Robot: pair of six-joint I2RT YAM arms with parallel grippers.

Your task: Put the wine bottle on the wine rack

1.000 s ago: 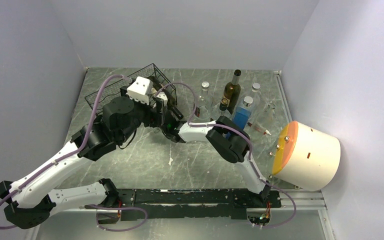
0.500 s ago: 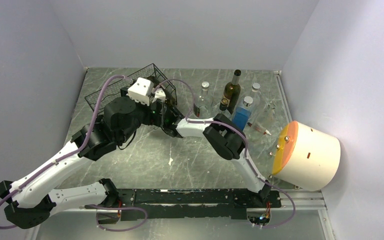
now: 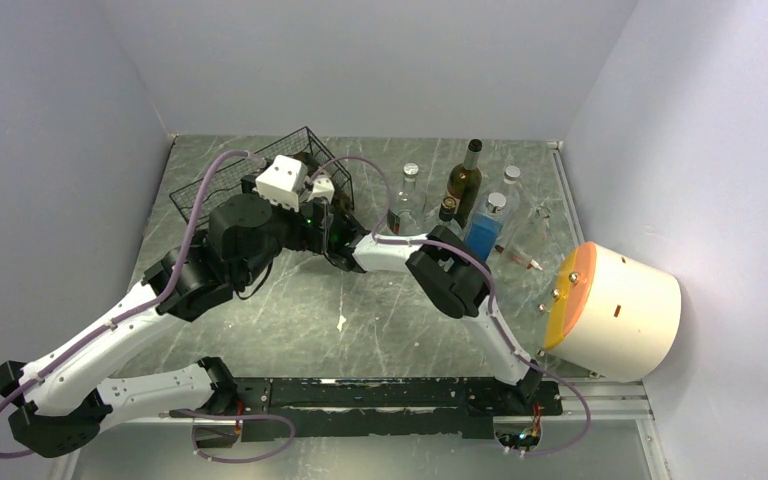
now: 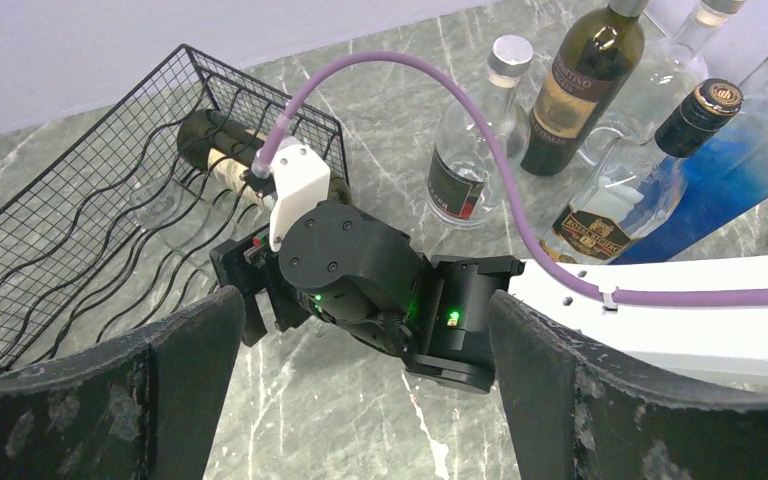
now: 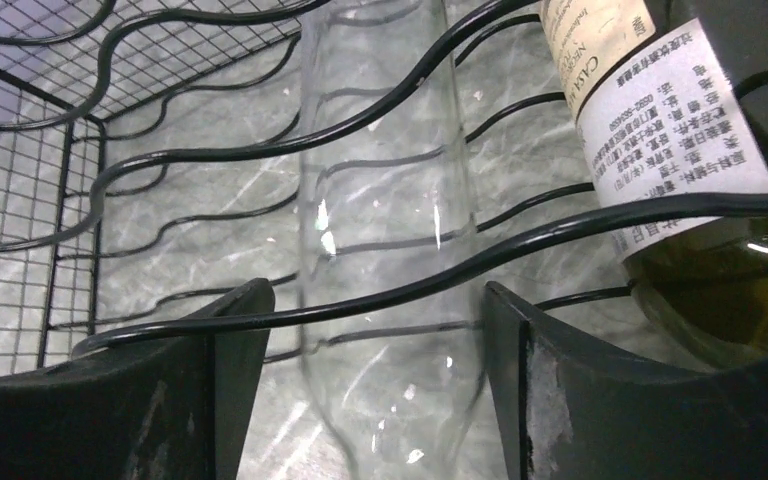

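Note:
The black wire wine rack (image 3: 215,182) stands at the back left. A clear glass wine bottle (image 5: 390,250) lies in one of its wavy troughs, beside a dark labelled bottle (image 5: 700,130) that also lies in the rack (image 5: 210,150). My right gripper (image 5: 375,300) reaches into the rack's open side with a finger on each side of the clear bottle. It is open, with a gap showing at the left finger. My left gripper (image 4: 360,300) hovers open just above the right wrist (image 4: 360,270), holding nothing. The left wrist view shows the rack (image 4: 70,230) and the dark bottle (image 4: 222,160).
Several bottles stand at the back right: a dark one (image 3: 463,182), clear ones (image 3: 407,200) and a blue one (image 3: 484,228). A white cylinder with an orange lid (image 3: 625,312) lies at the right. A purple cable (image 4: 440,90) arcs over the right arm.
My right arm has shifted left toward the rack, and its jaws have spread apart around the clear bottle. The left arm has stayed put.

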